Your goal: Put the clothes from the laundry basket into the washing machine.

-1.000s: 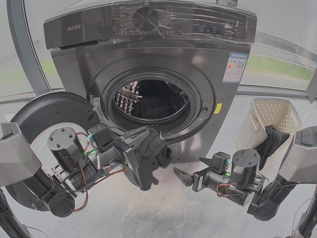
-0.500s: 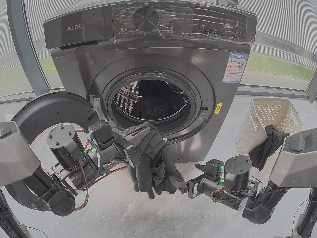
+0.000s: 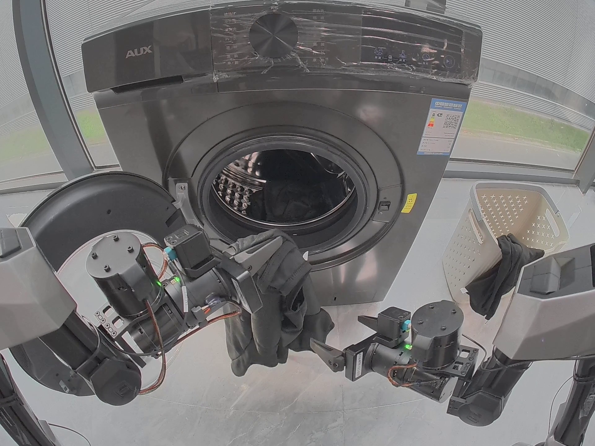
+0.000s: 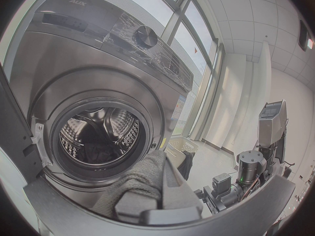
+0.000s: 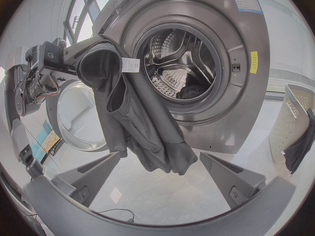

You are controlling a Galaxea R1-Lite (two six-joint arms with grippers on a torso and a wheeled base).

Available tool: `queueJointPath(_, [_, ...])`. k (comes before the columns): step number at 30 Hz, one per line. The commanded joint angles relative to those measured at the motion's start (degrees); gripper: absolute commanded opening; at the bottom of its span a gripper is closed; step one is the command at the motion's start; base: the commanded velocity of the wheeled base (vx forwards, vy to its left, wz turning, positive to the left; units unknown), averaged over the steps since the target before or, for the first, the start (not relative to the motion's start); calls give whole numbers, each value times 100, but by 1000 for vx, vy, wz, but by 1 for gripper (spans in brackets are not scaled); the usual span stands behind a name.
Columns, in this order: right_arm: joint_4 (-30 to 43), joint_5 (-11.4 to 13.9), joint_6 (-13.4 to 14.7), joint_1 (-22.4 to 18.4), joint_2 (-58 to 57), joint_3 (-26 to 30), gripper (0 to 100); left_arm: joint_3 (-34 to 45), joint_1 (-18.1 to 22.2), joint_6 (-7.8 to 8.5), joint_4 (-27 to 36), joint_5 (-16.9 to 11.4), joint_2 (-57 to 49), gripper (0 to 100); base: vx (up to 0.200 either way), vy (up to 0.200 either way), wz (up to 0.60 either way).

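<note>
My left gripper (image 3: pixel 263 256) is shut on a dark garment (image 3: pixel 273 323), held just below and in front of the washing machine's open drum (image 3: pixel 285 187). The garment (image 5: pixel 131 115) hangs down in folds with a white label near the top. My right gripper (image 3: pixel 335 332) is open, low beside the garment's bottom end; in the right wrist view that hem hangs between its fingers (image 5: pixel 226 174). Dark clothes (image 3: pixel 291 201) lie inside the drum. In the left wrist view, grey cloth (image 4: pixel 144 177) lies over my left gripper (image 4: pixel 164 200).
The washer door (image 3: pixel 93 209) stands swung open on the left behind my left arm. A white perforated laundry basket (image 3: pixel 520 215) stands to the machine's right, with another dark cloth (image 3: pixel 502 274) draped over its rim. Pale floor lies below both arms.
My right arm has moved left and lower, bringing its open gripper to the garment's bottom end. The hanging garment has swung and re-folded. The left gripper has barely moved.
</note>
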Motion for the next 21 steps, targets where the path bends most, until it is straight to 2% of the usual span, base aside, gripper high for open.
queueJointPath(1, [-105,1,1,56,265,-145,100,52,1,5,-25,-1,-26,0,0,0,0])
queueJointPath(9, [-184,-43,-17,-49,810,-734,100,52,1,14,-25,7,-96,0,0,0,0])
queueJointPath(21, [-193,-60,-122,-111,1047,-1164,100,17,1,5,-25,78,-96,0,0,0,0])
